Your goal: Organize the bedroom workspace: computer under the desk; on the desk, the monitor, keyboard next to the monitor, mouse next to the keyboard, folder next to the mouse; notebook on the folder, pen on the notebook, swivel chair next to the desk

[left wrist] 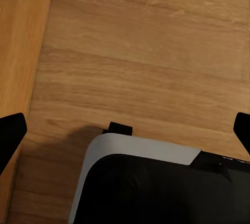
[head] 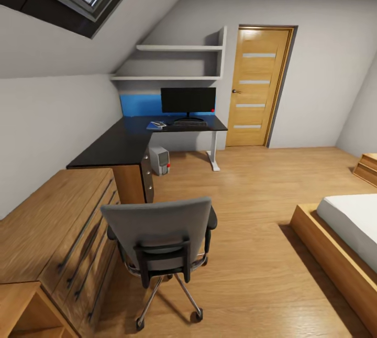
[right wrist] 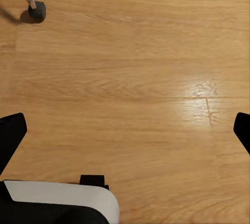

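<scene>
- The swivel chair stands close in front of the robot at about 6 o'clock in the head view. Its back faces us and its seat is hidden, so I cannot tell what lies on it.
- The chair sits well apart from the desk, just beside the wooden dresser; I judge it must be rolled toward 12 o'clock to finish beside the desk.
- On the far desk wing, the monitor stands upright, with the keyboard in front of it.
- The blue folder lies at the keyboard's 9 o'clock, with something small and pale on it, too small to name.
- The computer sits on the floor under the desk.
- The left gripper and the right gripper both point down at bare plank floor, fingers spread wide and holding nothing; a chair castor shows near the right one.
</scene>
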You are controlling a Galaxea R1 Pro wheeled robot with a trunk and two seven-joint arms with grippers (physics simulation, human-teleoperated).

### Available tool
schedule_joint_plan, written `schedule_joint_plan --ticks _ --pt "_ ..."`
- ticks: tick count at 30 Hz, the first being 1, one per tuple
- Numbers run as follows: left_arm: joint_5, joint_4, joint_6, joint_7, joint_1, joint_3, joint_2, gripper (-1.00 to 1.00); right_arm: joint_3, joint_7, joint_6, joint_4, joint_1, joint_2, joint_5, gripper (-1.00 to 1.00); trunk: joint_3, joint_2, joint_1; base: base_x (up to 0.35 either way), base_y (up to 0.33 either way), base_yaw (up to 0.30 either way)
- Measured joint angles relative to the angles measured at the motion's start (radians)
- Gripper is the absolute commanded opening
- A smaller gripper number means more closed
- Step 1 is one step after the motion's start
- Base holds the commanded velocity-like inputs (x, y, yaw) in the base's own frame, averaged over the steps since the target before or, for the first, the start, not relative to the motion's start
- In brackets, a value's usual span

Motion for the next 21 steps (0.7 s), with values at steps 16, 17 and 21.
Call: schedule_joint_plan --ticks 16,17,21 --pt "0.0 -0.118 0.02 0.017 0.0 0.001 -0.004 1.0 0.002 -0.004 -0.004 -0.115 -0.002 -0.001 0.005 1.0 -0.05 -0.112 0.061 0.0 0.0 0.0" --pt "0.0 -0.138 0.026 0.023 0.0 0.001 -0.005 1.0 0.001 -0.004 -0.004 -0.126 -0.003 -0.001 0.004 1.0 -0.053 -0.119 0.065 0.0 0.0 0.0" --pt "0.002 -0.225 0.092 0.06 0.001 0.0 -0.005 1.0 0.001 -0.007 -0.004 -0.162 -0.007 -0.001 0.004 1.0 -0.066 -0.147 0.081 0.0 0.0 0.0"
